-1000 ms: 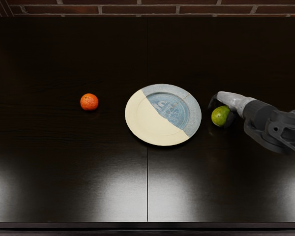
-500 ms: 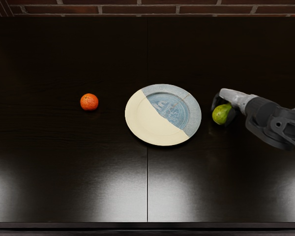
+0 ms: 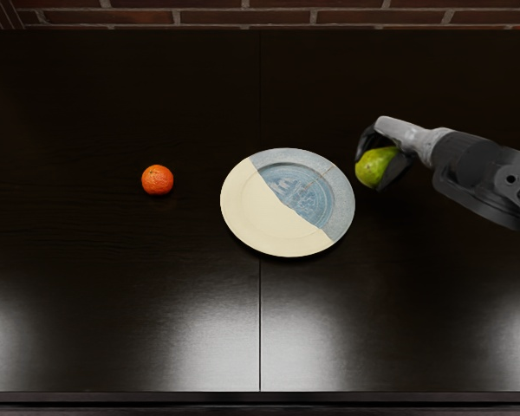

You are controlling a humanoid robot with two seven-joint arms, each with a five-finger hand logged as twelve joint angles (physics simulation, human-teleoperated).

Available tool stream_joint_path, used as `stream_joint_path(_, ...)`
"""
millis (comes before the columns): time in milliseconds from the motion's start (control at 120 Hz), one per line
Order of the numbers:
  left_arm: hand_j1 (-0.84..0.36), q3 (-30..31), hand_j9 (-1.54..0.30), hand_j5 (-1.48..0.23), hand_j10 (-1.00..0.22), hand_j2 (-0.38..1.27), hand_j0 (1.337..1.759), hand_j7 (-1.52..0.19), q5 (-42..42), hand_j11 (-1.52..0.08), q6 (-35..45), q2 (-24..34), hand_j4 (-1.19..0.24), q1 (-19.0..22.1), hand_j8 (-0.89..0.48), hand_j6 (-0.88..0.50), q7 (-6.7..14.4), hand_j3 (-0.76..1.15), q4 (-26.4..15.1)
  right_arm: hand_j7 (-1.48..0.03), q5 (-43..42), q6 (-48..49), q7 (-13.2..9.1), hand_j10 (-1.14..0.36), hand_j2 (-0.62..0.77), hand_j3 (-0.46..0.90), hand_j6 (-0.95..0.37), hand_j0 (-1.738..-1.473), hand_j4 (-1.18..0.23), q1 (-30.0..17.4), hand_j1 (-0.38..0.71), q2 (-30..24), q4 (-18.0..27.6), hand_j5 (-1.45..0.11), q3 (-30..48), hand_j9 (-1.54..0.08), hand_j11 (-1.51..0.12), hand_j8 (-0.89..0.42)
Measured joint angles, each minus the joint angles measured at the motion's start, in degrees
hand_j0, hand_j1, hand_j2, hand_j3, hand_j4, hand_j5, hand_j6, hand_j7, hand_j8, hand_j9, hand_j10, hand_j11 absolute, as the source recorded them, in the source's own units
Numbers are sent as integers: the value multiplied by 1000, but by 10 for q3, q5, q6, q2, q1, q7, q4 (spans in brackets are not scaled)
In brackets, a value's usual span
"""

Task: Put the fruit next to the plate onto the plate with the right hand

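Gripping fruit [image 3: 374, 165] in right hand's [image 3: 397, 154] curled fingers, just beyond plate's [image 3: 243, 208] rim at two o'clock. Long axis roughly two-to-eight. To be carried toward eight o'clock, over plate, then released.

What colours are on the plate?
The plate is half cream, half patterned blue-grey; the head view shows it.

- The plate [image 3: 253, 208] lies on the table [image 3: 121, 303], a little right of its middle.
- A small round fruit [image 3: 157, 179] sits on the table well to the plate's left, apart from it.
- The right hand [image 3: 388, 152] reaches in from the right edge and holds a second fruit [image 3: 374, 165] just off the plate's upper right rim — beside the plate, not on it.
- A brick wall [image 3: 243, 13] runs behind the table's far edge.
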Motion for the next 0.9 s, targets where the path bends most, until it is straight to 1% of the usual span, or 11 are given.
stream_joint_path(217,326,0,-25,-25,-19,4,1658,-25,0,-25,0,0,-19,0,-19,-19,0,0,0,-922,24,14,0,-457,140,2,-372,-1655,-663,15,184,27,13,-997,10,-1002,-1031,-256)
stream_joint_path(500,326,0,-25,-25,-19,4,1658,-25,0,-25,0,0,-19,0,-19,-19,0,0,0,-923,28,17,0,-453,137,2,-371,-1655,-660,26,185,82,9,-1003,10,-1004,-1033,-253)
stream_joint_path(675,326,0,-25,-25,-19,4,1658,-25,0,-25,0,0,-19,0,-19,-19,0,0,0,-921,28,16,0,-451,144,2,-372,-1656,-658,26,189,118,-8,-1002,5,-1003,-1033,-255)
stream_joint_path(783,326,0,-25,-25,-19,4,1658,-25,0,-25,0,0,-19,0,-19,-19,0,0,0,-916,25,15,0,-460,141,2,-374,-1655,-660,25,185,137,-27,-988,-1,-994,-1024,-263)
stream_joint_path(825,326,0,-25,-25,-19,4,1658,-25,0,-25,0,0,-19,0,-19,-19,0,0,0,-912,24,16,0,-471,103,0,-375,-1654,-649,26,178,142,-32,-982,-4,-988,-1016,-265)
stream_joint_path(900,326,0,-25,-25,-19,4,1658,-25,0,-25,0,0,-19,0,-19,-19,0,0,0,-898,22,16,0,-491,84,1,-381,-1654,-655,25,169,147,-38,-956,-7,-965,-991,-286)
